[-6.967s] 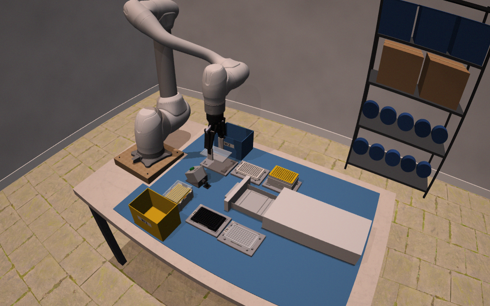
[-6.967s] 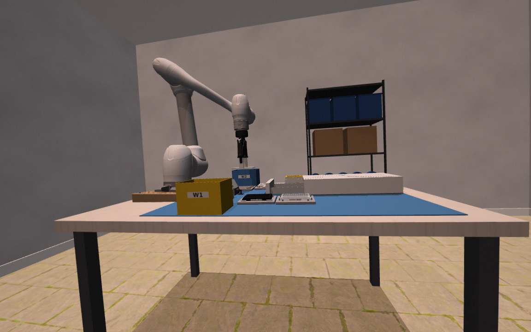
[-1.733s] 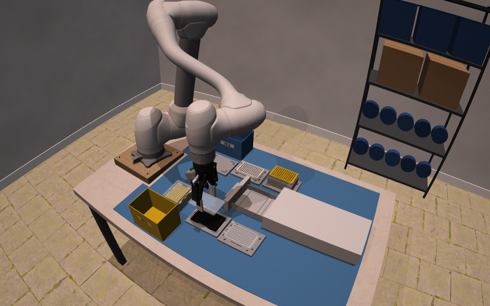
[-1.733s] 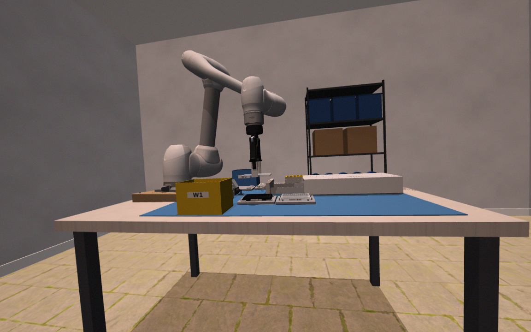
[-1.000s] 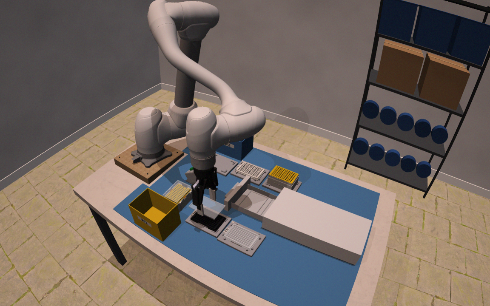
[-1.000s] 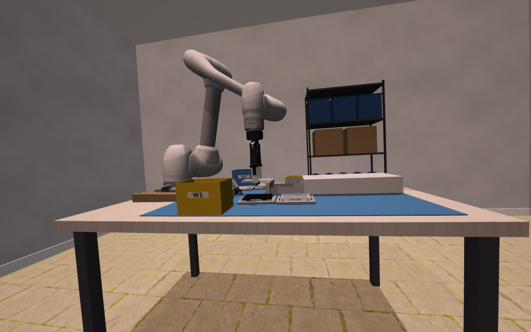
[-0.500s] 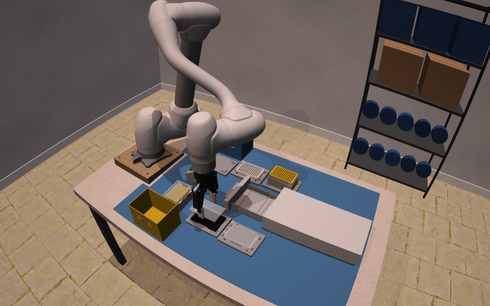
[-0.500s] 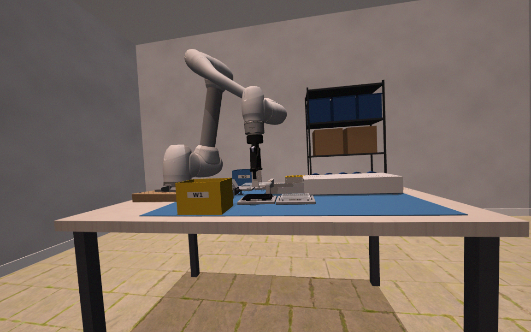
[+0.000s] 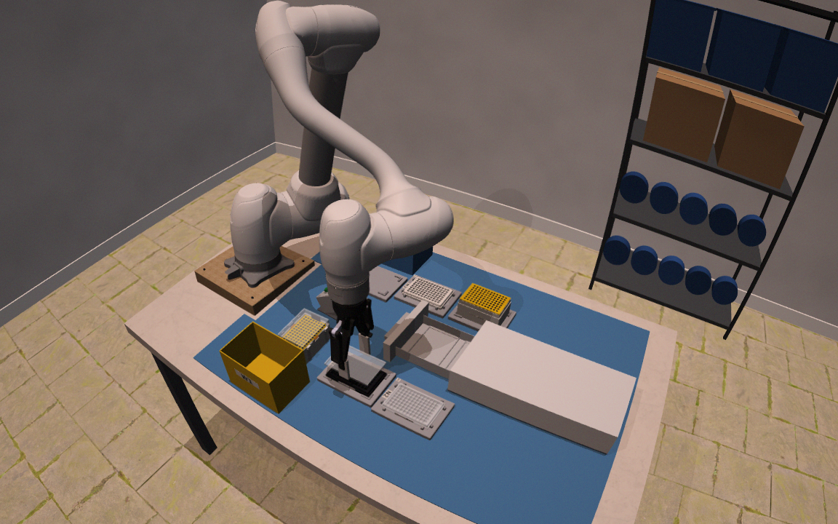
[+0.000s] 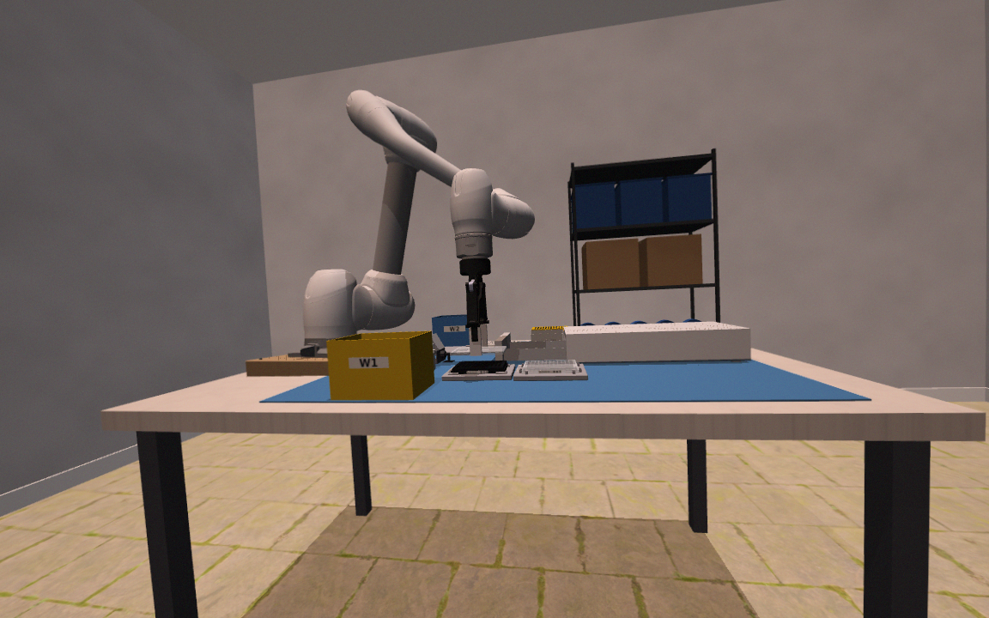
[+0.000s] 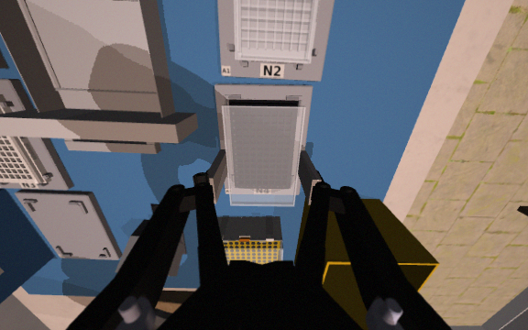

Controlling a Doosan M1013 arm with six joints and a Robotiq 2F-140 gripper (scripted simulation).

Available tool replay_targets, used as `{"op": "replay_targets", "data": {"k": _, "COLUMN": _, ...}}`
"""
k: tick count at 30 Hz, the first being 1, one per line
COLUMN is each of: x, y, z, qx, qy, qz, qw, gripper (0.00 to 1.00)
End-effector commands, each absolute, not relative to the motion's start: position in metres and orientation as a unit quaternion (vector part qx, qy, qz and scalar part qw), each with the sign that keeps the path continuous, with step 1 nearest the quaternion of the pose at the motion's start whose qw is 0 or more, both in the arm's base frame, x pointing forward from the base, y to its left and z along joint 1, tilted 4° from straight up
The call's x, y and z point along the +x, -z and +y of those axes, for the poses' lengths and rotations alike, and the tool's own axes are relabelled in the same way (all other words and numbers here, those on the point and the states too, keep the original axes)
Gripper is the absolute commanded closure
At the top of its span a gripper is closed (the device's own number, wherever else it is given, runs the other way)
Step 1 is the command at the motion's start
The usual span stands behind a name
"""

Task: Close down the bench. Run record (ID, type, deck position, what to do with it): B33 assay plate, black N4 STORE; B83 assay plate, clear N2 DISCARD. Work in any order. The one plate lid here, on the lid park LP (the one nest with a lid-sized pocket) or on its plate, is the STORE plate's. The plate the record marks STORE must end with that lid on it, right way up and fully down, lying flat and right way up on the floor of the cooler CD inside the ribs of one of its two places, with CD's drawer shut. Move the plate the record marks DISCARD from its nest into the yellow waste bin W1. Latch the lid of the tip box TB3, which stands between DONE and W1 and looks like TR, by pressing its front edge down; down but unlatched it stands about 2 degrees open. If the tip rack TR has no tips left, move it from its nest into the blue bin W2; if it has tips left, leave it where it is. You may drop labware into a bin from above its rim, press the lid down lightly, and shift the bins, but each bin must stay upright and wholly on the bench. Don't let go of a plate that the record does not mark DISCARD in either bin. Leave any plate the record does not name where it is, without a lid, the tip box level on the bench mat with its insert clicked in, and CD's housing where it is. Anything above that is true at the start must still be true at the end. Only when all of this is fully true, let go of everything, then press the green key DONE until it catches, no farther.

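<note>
wrist view is showing the gripper clamping the clear plate lid by its two long sides — the fingers are pressing in from left and right, so the lid's long axis is running straight out ahead of the palm, toward the nest labelled n2. the lid is hanging directly over the black assay plate in its nest; a thin dark strip of that plate is peeking out beyond the lid's far edge, and the lid's near edge is overhanging slightly toward the wrist. so the plate is lying straight below the fingers, its long axis lined up with the lid's, with what looks like a small offset along that axis rather than across it.

top view is placing the lid just above the black plate, not yet seated — i cannot tell from the pictures whether any edge is touching. the coming move, as i judge it, is a straight descent, perhaps with a slight nudge forward, until the lid's skirt is dropping around the plate rim.

the clear assay plate is sitting in the next nest beside it, the yellow waste bin is standing just on the other side, and the cooler's drawer is standing open behind.
</note>
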State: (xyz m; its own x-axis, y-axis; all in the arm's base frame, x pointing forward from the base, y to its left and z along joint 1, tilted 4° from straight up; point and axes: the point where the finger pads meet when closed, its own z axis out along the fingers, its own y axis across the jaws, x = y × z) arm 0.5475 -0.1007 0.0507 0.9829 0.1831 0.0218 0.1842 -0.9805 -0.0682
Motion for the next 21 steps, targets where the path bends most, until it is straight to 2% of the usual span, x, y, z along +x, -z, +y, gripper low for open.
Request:
{"op": "replay_targets", "data": {"k": 1, "x": 0.548, "y": -0.048, "z": -0.1, "qx": -0.995, "qy": 0.008, "qz": -0.092, "qw": 0.035, "gripper": 1.0}}
{"op": "replay_targets", "data": {"k": 21, "x": 0.548, "y": -0.032, "z": -0.099, "qx": -0.995, "qy": 0.008, "qz": -0.092, "qw": 0.035, "gripper": 1.0}}
